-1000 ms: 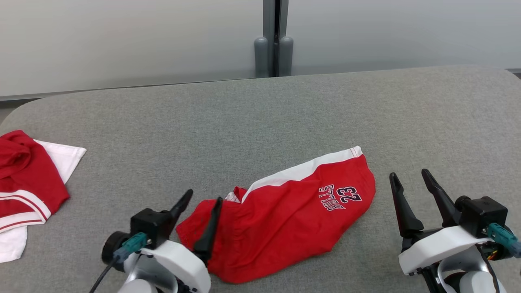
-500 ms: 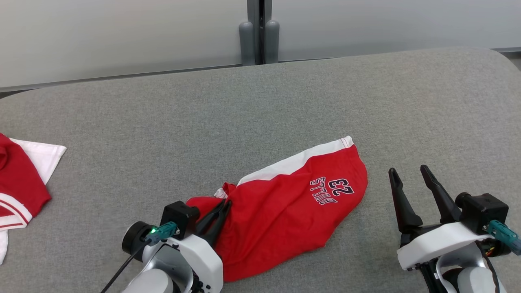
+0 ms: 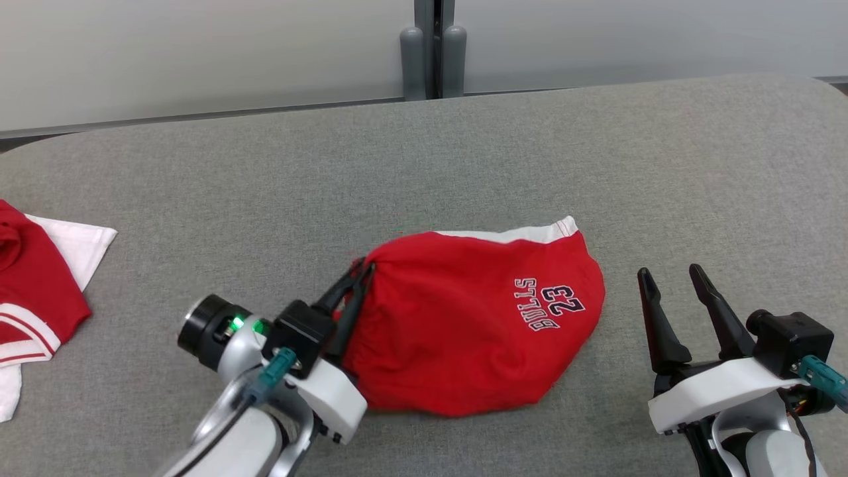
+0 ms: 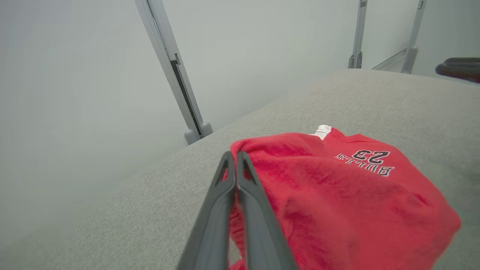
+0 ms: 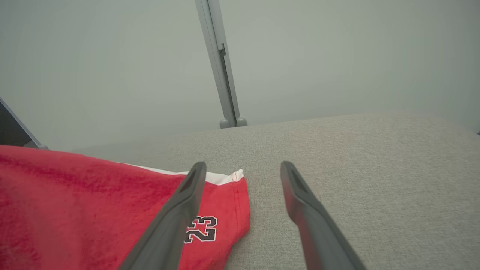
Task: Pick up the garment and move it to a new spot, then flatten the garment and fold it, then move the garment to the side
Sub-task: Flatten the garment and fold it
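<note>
The garment (image 3: 464, 318) is a pair of red shorts with a white side stripe and "BULLS 23" print, lying on the grey table (image 3: 464, 159) near the front middle. My left gripper (image 3: 361, 270) is shut on the garment's left edge and holds that edge lifted. The left wrist view has the two fingers pressed together at the red cloth (image 4: 337, 195), with my left gripper (image 4: 235, 155) at its raised edge. My right gripper (image 3: 666, 275) stands open just right of the garment, empty. In the right wrist view my right gripper (image 5: 243, 168) frames the hem of the garment (image 5: 93, 202).
A second red and white garment (image 3: 33, 291) lies at the table's left edge. A grey wall with a vertical post (image 3: 434, 46) runs behind the table. Bare grey surface spreads across the far half and right side.
My left gripper closed on the garment's left edge, then lifted and carried it up and away from me, bunching the cloth over itself. The right gripper stayed put. The camera shifted slightly.
</note>
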